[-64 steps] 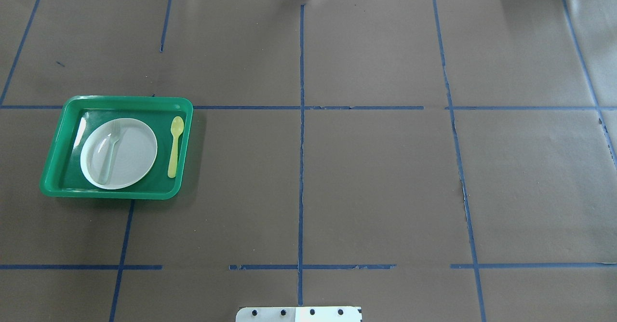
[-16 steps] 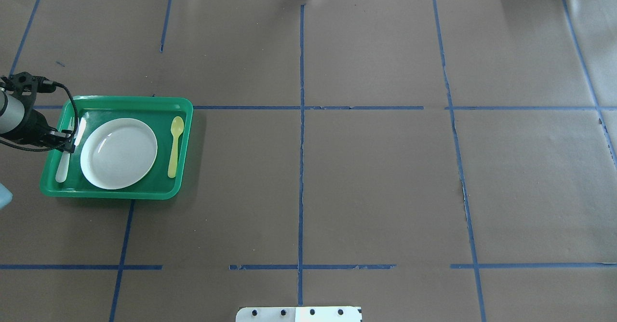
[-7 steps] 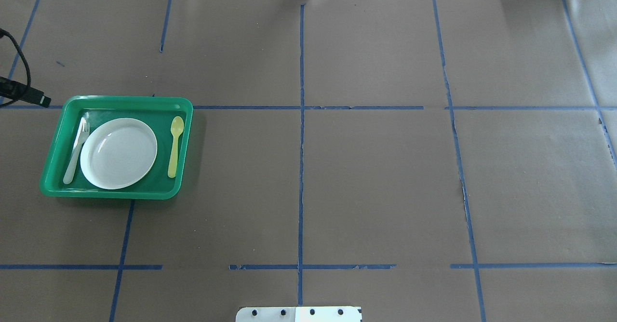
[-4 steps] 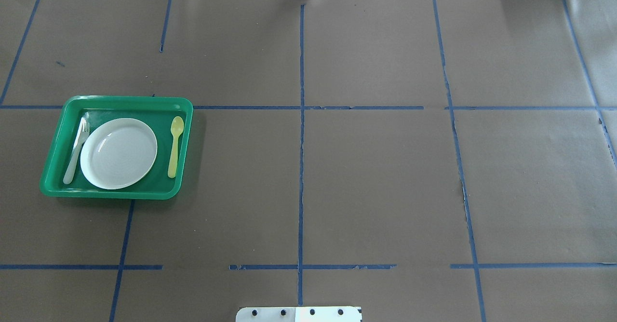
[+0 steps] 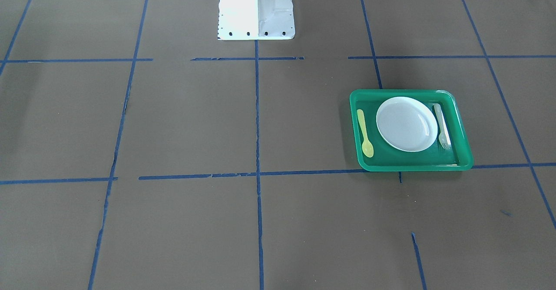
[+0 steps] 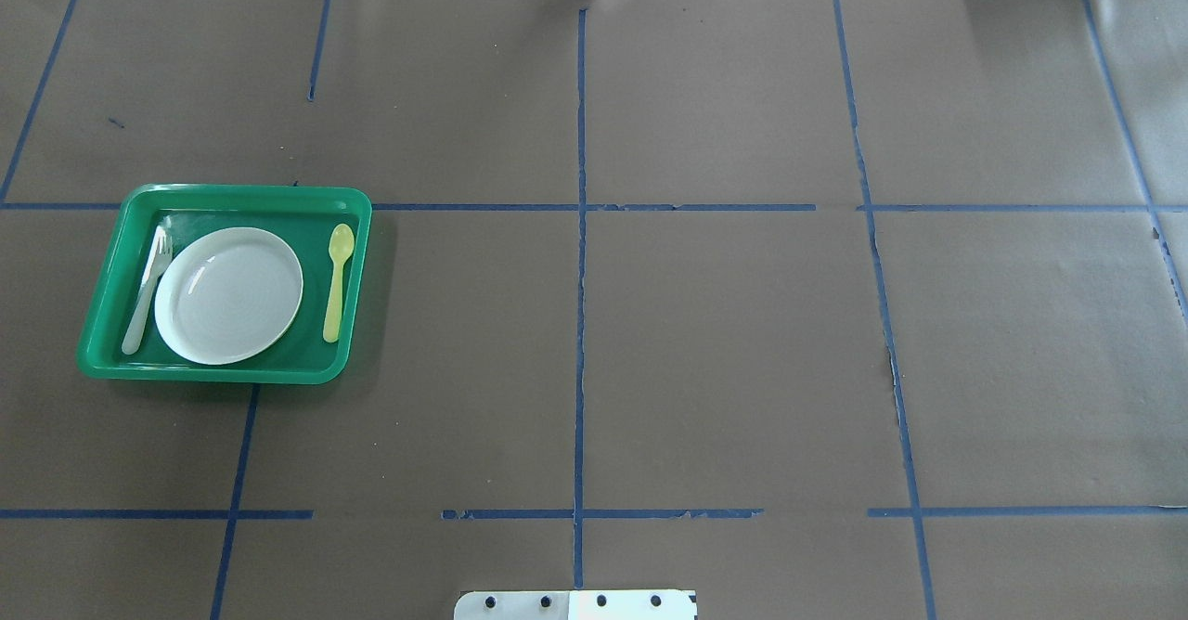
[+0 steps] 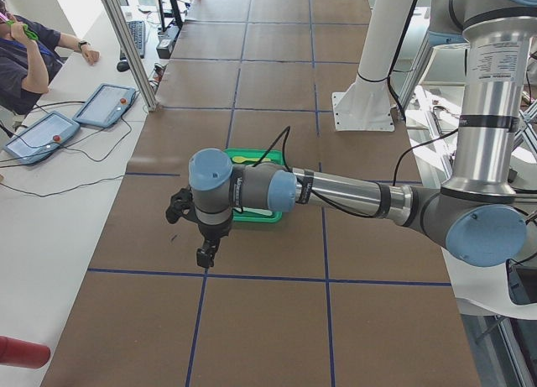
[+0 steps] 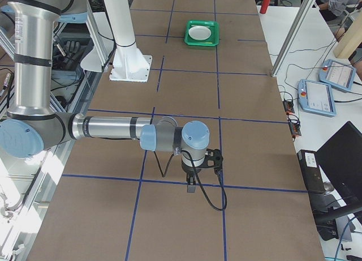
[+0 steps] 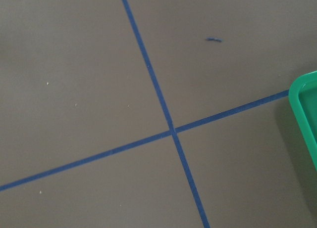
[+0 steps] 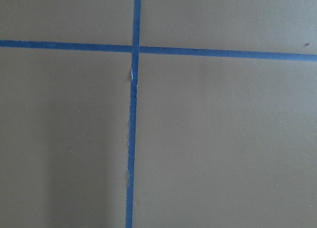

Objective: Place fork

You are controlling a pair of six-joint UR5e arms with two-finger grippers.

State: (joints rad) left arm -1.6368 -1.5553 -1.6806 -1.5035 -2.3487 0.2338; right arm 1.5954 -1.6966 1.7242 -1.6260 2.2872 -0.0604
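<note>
I see the fork lying in the green tray left of the white plate, handle toward the base, tines away, while only side views show the left gripper and right gripper, both off the tray, their opening impossible to tell, the arm label unreadable.

Overhead and front views facing each other, green tray shared.
</note>
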